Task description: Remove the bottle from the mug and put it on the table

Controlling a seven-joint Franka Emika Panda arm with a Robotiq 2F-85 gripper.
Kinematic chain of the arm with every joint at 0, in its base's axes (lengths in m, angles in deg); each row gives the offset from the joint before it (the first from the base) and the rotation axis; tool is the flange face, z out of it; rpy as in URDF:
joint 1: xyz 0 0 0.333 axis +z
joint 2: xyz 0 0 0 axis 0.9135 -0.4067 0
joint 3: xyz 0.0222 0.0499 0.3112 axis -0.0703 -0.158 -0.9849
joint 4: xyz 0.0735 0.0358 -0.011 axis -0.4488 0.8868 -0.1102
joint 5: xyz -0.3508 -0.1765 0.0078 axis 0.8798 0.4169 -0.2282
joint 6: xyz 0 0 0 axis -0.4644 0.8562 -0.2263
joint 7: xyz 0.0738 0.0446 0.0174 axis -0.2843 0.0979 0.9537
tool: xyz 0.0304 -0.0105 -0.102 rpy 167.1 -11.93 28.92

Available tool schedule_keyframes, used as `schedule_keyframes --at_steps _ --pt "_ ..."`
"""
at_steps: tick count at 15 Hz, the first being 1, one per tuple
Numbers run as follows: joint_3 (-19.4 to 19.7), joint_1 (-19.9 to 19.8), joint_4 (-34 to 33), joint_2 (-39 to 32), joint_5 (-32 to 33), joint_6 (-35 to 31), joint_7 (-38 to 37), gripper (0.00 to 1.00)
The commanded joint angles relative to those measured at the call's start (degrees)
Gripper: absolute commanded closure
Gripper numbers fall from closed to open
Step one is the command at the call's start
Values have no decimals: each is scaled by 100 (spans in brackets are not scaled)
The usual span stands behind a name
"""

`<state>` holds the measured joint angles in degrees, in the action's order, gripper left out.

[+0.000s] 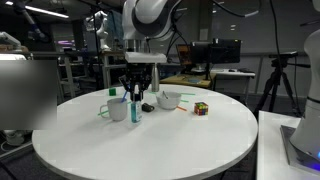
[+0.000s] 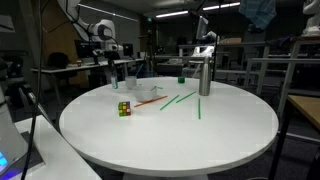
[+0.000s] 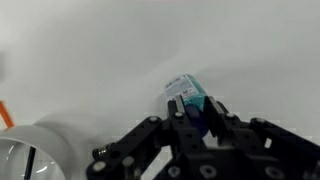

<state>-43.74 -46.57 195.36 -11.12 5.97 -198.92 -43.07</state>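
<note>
The small teal bottle with a bluish top is held upright just beside the white mug, outside it, with its base a little above the round white table. My gripper comes down from above and is shut on the bottle's top. In the wrist view the bottle sits between the two black fingers, label end pointing away, and the white bowl shows at the lower left. In an exterior view the gripper is far off and small, but the bottle can be made out there.
A white bowl and a Rubik's cube lie beside the mug. A tall grey metal bottle, green sticks and the cube sit on the table. An orange item shows at the wrist view's left edge.
</note>
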Motion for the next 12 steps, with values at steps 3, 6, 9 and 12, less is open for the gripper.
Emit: schedule_keyframes --at_steps 3,6,9,12 --pt "-144 -83 838 564 -151 -455 -237 93" --pt "-246 -123 1050 660 -170 -595 37 93" --pt "-370 -184 1183 723 -231 -625 447 93" --pt "-467 -257 1258 753 -371 -570 1000 93"
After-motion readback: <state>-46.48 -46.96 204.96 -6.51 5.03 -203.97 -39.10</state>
